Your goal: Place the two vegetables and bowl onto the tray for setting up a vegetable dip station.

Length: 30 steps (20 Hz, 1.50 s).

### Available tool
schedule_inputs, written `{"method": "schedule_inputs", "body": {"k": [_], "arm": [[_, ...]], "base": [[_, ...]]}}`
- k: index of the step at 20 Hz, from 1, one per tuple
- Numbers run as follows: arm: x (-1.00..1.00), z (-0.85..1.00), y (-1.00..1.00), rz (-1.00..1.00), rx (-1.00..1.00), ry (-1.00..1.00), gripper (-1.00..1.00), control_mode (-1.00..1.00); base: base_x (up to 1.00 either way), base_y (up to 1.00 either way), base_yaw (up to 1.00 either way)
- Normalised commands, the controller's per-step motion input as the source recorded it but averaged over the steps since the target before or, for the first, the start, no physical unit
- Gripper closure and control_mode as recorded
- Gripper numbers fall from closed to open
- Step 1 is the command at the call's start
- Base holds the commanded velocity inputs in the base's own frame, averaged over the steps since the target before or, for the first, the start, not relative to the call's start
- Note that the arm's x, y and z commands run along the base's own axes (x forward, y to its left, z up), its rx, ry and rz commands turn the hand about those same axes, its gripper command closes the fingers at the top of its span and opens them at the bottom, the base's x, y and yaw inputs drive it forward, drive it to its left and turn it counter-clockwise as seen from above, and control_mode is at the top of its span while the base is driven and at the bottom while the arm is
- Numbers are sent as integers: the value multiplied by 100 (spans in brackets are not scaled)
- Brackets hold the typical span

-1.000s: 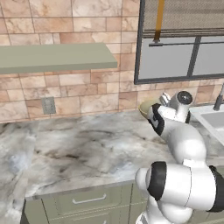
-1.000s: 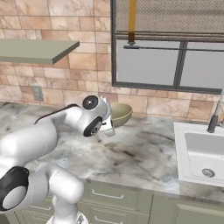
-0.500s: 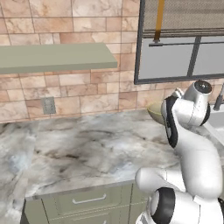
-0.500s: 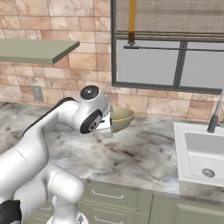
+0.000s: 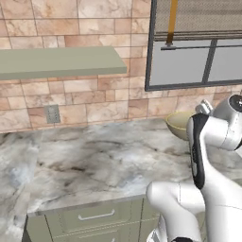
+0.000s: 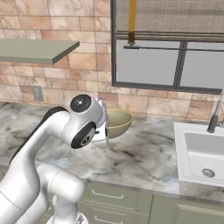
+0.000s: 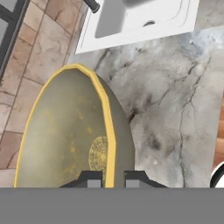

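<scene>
The olive-beige bowl (image 7: 65,131) has a yellow rim that runs between my two fingertips, and my gripper (image 7: 109,179) is shut on that rim. The bowl (image 6: 119,122) hangs tilted just over the marble counter (image 6: 144,159) near the back wall. In the left base view the bowl (image 5: 178,124) shows beside my forearm. A reddish-brown sliver (image 7: 221,122) lies at the right edge of the hand view; I cannot tell whether it is the tray. The two vegetables are out of view.
A white sink (image 6: 201,151) with a faucet (image 6: 216,116) is set into the counter right of the bowl. A window (image 6: 166,57) and tiled wall stand behind. A green shelf (image 5: 61,61) hangs at the left. Open marble counter (image 5: 85,160) stretches left.
My arm has straightened upward and swung over, carrying the bowl a little rightward and nearer. The grip on the rim has held.
</scene>
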Motion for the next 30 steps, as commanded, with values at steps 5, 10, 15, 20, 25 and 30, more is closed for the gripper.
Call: {"method": "schedule_inputs", "body": {"k": [5, 10, 15, 20, 25, 30], "arm": [[-11, 17, 2, 0, 0, 0, 100, -100], [-7, 8, 0, 0, 1, 0, 100, 100], [0, 0, 0, 0, 0, 0, 100, 100], [0, 0, 0, 0, 0, 0, 100, 100], [0, 0, 0, 0, 0, 0, 100, 100], [0, 0, 0, 0, 0, 0, 100, 100]], "base": [[0, 0, 0], [-16, -25, -4], [-66, -99, -11], [-52, -100, -8], [-14, -100, -2], [0, -100, 0]]}}
